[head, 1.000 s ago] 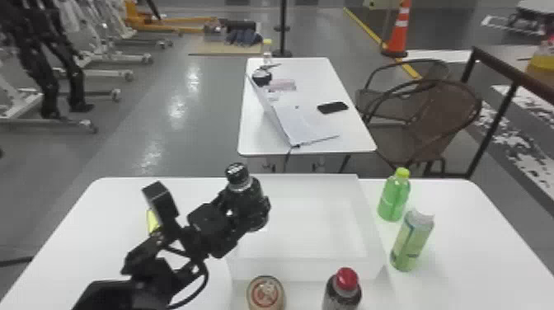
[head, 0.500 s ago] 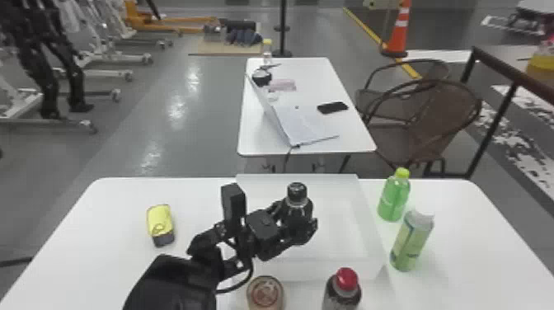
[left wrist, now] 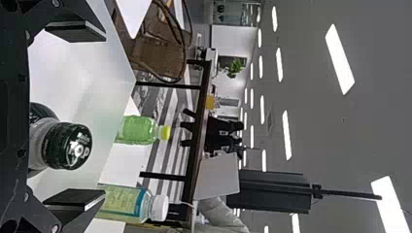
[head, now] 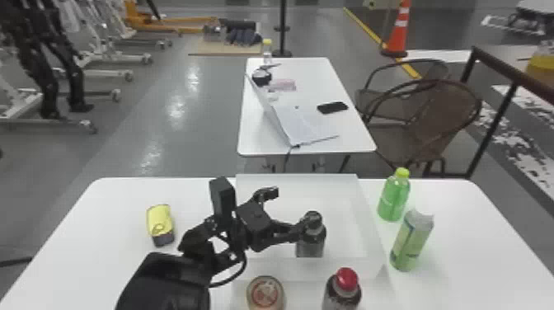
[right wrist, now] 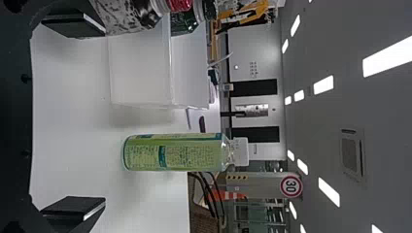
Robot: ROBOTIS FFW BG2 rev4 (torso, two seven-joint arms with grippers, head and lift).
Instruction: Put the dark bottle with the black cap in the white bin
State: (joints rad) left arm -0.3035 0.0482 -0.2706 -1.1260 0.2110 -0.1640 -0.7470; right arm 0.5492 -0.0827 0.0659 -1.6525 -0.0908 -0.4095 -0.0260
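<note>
Bottle (head: 311,245) is standing inside the bin (head: 296,270), sitting between the spread fingers of the left tool (head: 289,208). Right tool (right wrist: 104,119) is holding its fingers apart. Head view is showing a yellow object (head: 160,220); right wrist view, a round sign (right wrist: 291,186).

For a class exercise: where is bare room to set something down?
Table from white-capped bottle to right edge, and from yellow item to left edge. Crowded: the bin, with dark bottle and left claw; its near side, with red-capped bottle and round lid.
</note>
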